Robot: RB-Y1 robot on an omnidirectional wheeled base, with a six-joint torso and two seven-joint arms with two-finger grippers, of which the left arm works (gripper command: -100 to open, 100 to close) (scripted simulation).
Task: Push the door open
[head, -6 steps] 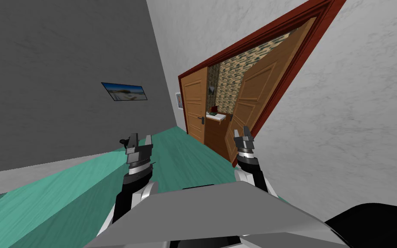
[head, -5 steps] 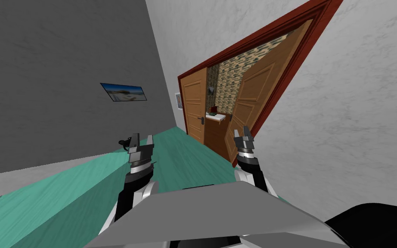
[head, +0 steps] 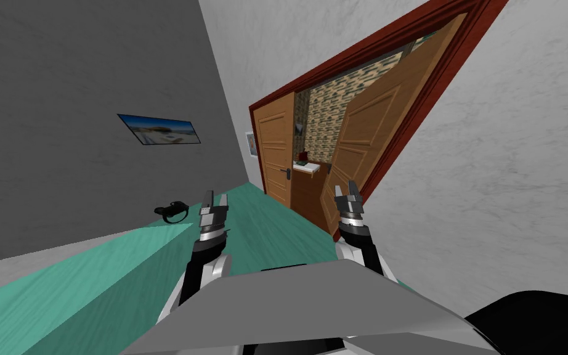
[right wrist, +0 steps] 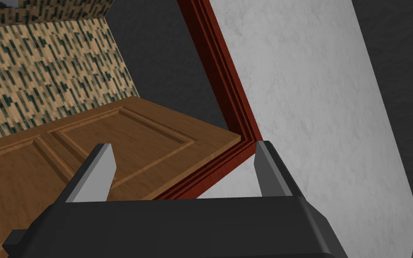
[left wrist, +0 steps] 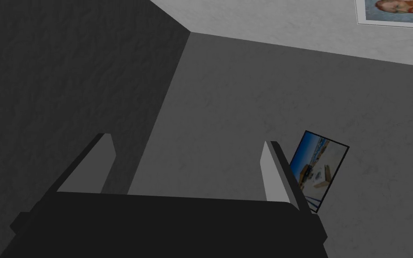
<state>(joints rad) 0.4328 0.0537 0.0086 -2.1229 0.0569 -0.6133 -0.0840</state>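
one door ajar, brown floor beyond the gap

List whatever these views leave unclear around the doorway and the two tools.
- Head view: the right tool overlaps the right door leaf, and whether they touch is unclear.
- Head view: the things on the white counter beyond it are too small to name.
- Head view: the dark object on the floor by the left tool is too small to identify.
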